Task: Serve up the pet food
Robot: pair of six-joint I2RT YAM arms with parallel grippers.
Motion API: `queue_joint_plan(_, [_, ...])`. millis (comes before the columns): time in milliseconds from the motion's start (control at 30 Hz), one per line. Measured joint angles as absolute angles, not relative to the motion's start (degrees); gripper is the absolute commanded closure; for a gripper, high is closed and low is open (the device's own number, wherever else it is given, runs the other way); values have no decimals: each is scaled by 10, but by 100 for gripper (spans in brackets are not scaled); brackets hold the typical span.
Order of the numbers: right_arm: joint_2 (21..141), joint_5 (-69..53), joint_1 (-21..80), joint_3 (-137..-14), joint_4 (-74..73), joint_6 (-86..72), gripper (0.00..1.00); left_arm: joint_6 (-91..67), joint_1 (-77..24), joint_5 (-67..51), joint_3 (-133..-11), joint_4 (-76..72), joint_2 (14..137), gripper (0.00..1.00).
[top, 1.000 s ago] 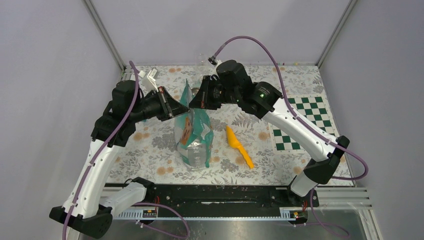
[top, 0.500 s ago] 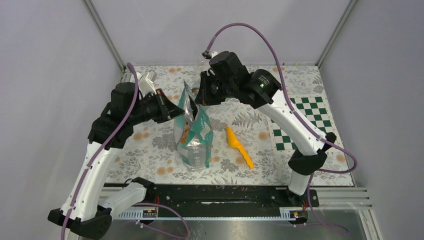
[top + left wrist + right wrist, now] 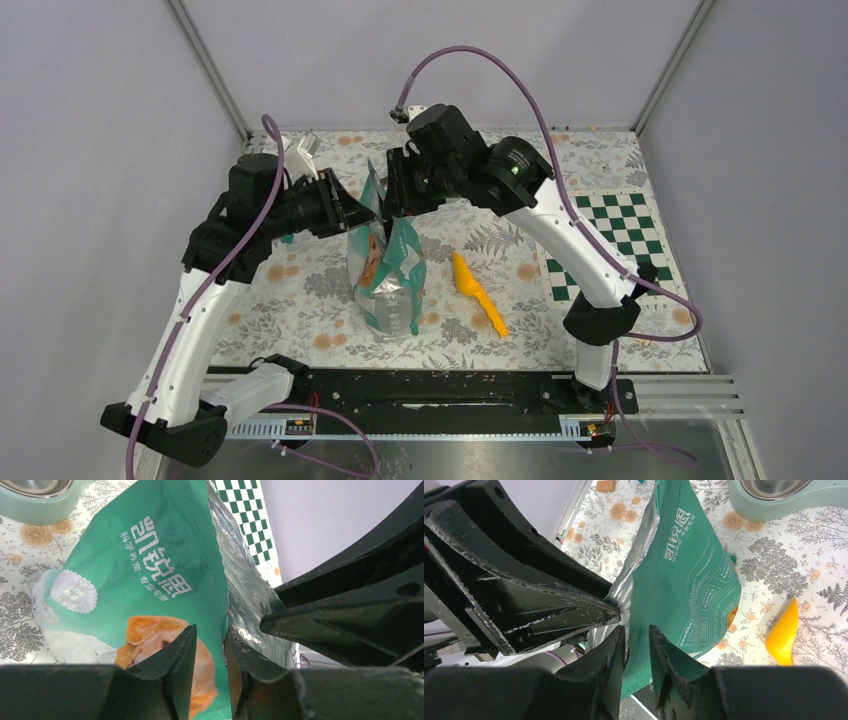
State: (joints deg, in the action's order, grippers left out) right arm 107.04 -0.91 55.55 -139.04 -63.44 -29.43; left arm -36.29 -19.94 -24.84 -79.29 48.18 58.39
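Observation:
The teal-and-white bag [image 3: 388, 275] with a dog picture stands upright mid-table, its top torn open to a silver lining. The pet food is hidden, no kibble shows. My left gripper [image 3: 358, 213] is at the bag's left top edge. In the left wrist view [image 3: 211, 645] its fingers are nearly closed with the bag's front wall [image 3: 145, 565] between them. My right gripper [image 3: 392, 200] is at the right top edge. In the right wrist view [image 3: 636, 640] its fingers stand slightly open around the bag's other wall [image 3: 689, 575]. The two grippers almost touch.
An orange scoop [image 3: 478, 293] lies on the flowered cloth right of the bag, also in the right wrist view [image 3: 781, 632]. A pale green bowl [image 3: 784, 495] with a steel inside stands behind the bag. A green chessboard [image 3: 600, 245] lies at the right.
The right arm has turned its gripper, which still sits over the bag's top. The left gripper is still at the bag's edge. The bag and scoop stay put.

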Motion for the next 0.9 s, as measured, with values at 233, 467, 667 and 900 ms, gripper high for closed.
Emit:
queue_joint_plan(233, [1090,12,567,-1405,-651,-277,77,-363,-200,-253,-793,462,605,61])
queue_joint_plan(467, [1101,35,575,-1416,-665,-266,100,-324,-206,-241,-849,507,640,100])
queue_joint_plan(667, [1101,69,575,-1436,-688,-263,100,-245,-208,-157,-965,628,672,100])
queue_joint_plan(900, [1098,115,580,-1452,-689,-261,100,-203,-193,-25,-1025,717,671,100])
